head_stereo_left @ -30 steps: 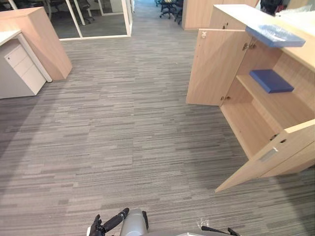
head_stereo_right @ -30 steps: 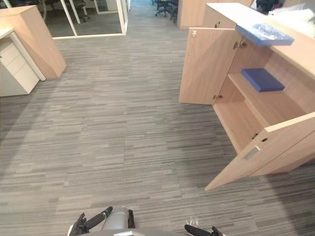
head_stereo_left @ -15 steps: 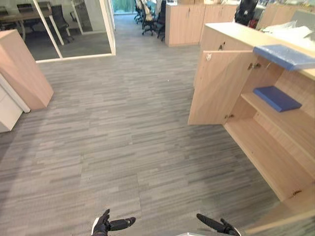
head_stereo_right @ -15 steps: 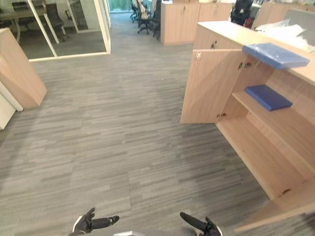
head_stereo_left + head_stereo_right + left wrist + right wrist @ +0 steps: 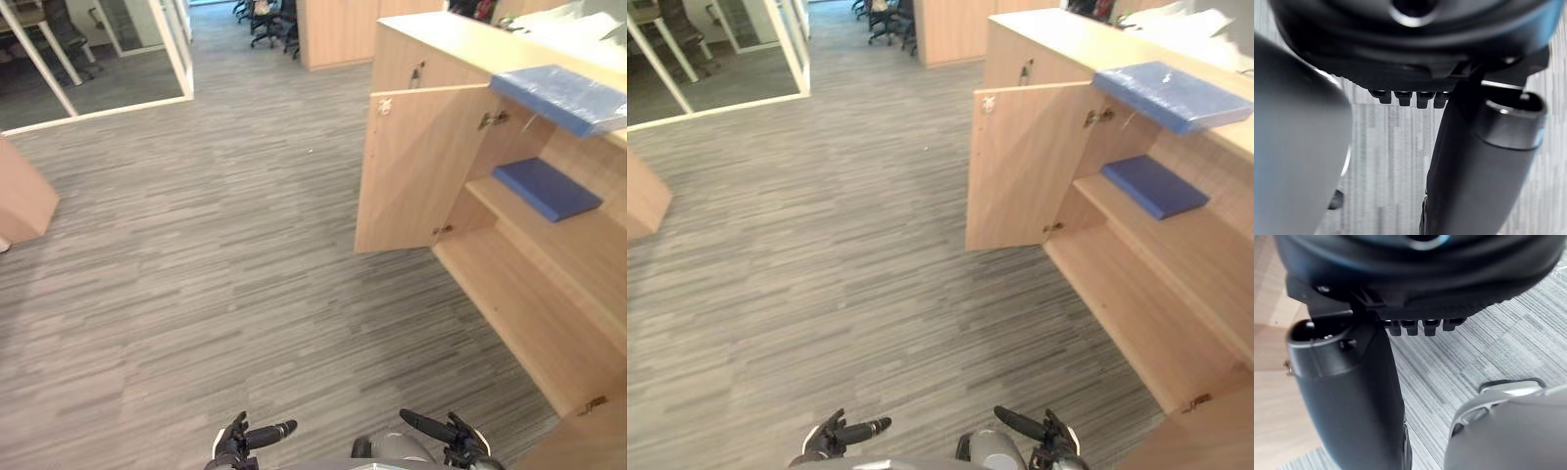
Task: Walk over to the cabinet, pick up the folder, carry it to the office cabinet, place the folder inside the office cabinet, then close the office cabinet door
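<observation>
Both hands hang low and empty, fingers loosely straight, left hand (image 5: 238, 446), right hand (image 5: 458, 439); pale blue folder (image 5: 563, 96) lies flat on the counter (image 5: 460, 39) atop the open cabinet (image 5: 529, 264), well apart ahead-right, long axis slanting away, right hand nearer.

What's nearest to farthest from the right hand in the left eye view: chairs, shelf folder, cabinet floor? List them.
1. Cabinet floor, ahead-right of the right hand.
2. Shelf folder, higher inside.
3. Chairs, far down the aisle.
</observation>
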